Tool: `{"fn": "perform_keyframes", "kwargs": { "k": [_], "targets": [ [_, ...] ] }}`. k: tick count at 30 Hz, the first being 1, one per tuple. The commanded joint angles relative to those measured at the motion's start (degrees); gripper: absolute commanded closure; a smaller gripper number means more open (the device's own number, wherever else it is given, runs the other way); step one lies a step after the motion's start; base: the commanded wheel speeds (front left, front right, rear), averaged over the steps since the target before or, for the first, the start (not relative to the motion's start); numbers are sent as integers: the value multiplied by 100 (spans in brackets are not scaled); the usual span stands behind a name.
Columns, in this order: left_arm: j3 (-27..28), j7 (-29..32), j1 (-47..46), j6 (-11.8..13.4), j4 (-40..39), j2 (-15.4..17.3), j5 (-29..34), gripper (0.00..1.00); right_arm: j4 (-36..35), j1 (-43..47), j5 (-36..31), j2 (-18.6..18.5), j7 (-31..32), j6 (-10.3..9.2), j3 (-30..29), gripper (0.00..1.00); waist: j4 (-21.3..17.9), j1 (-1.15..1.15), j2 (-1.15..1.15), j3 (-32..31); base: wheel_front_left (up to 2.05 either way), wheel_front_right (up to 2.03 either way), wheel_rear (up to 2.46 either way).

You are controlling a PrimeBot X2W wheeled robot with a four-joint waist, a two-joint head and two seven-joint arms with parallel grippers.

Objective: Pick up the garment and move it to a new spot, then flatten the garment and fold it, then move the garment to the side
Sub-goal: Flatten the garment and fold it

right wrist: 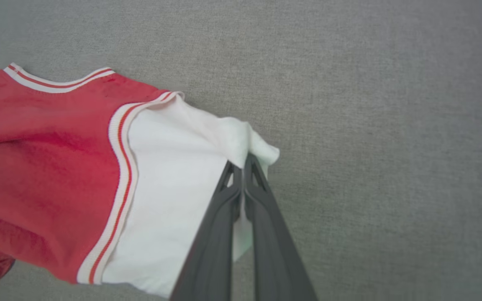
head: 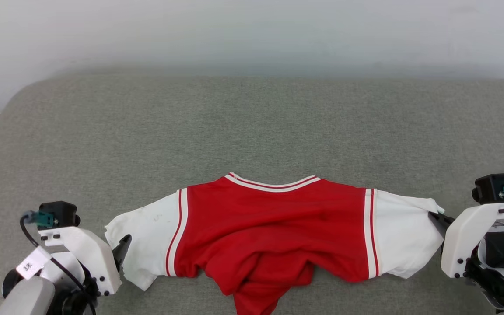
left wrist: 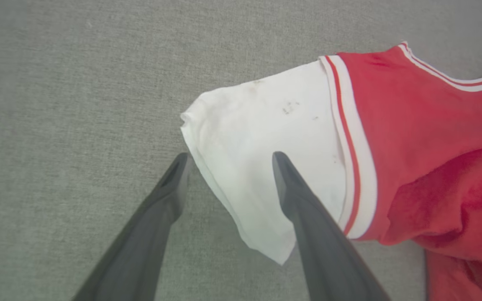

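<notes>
Where the left sleeve (left wrist: 257, 125) ends, left gripper (left wrist: 230, 156): fingers spread wide, straddling the sleeve's edge and gripping nothing; placed, I judge, to pinch that end.
garment (head: 269, 218): on the grey cushion (head: 252, 122), collar away from the robot, sleeves out sideways, red body bunched.
right sleeve (right wrist: 174, 167): tip drawn to a point.
right gripper (right wrist: 242, 162): clamped tight on that tip, likely anchoring it for lifting.

The left gripper (left wrist: 229, 155) hovers with jaws spread wide, while the right gripper (right wrist: 243, 161) pinches tight on the garment (head: 269, 218).
</notes>
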Motion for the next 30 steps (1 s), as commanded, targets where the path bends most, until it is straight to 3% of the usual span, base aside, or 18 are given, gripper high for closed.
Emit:
{"fn": "perform_keyframes", "kwargs": {
  "k": [1, 8, 13, 14, 16, 23, 30],
  "targets": [
    [-3, 113, -127, -39, 41, 49, -63, 0, -81, 68, -46, 38, 10, -8, -31, 100, -118, 0, 0, 103, 0, 0, 0],
    [-234, 970, -628, -234, 610, 251, -174, 0, -369, 166, -132, 232, 92, -8, -83, 100, -370, 0, 0, 419, 0, 0, 0],
    [-562, 1517, -814, -368, 1036, 145, -196, 0, -392, 65, -162, 283, 104, -8, -126, 100, -435, 0, 0, 586, 0, 0, 0],
    [-619, 1581, -838, -407, 1091, 98, -208, 42, -384, 41, -169, 293, 101, -8, -128, 100, -443, 0, 0, 609, 0, 0, 0],
    [-713, 1652, -901, -479, 1179, 3, -210, 100, -360, 8, -173, 302, 111, -8, -131, 100, -445, 0, 0, 638, 0, 0, 0],
    [-783, 1449, -1125, -598, 1416, -36, -99, 100, -296, -99, -155, 281, 43, -8, -124, 100, -418, 0, 0, 622, 0, 0, 0],
    [-762, 507, -1534, -560, 1488, 173, 484, 100, -230, -294, -304, 87, -188, -8, -150, 100, -340, 0, 0, 378, 0, 0, 0]
  ]
}}
